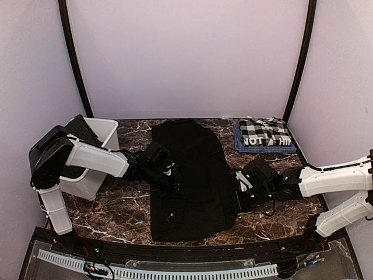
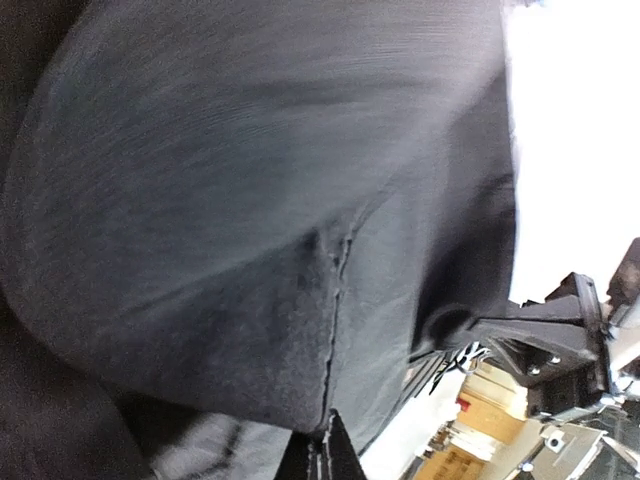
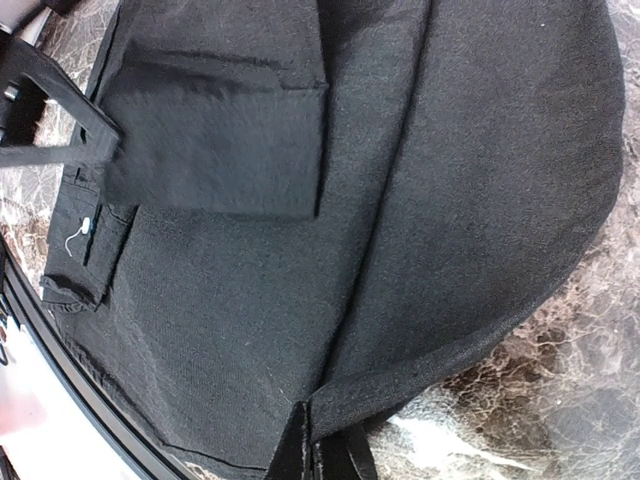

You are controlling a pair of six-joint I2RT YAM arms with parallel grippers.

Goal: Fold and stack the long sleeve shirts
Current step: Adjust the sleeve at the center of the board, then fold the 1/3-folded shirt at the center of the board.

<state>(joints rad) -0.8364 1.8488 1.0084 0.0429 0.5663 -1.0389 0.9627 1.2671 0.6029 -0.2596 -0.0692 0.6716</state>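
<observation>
Top view: black shirt (image 1: 192, 175) lay spread mid-frame. Checked shirt (image 1: 265, 135) sat folded upper right, I judged as stack base.
Left wrist: left gripper (image 2: 322, 450) pinched shut on the black shirt's edge, bottom centre.
Right wrist: right gripper (image 3: 312, 450) clamped its hem, ready to fold.

Dark brown marbled bench (image 1: 111, 216) enclosed by plain pale lilac walls (image 1: 186, 58); two black corner poles (image 1: 76, 64); even, diffuse light.
</observation>
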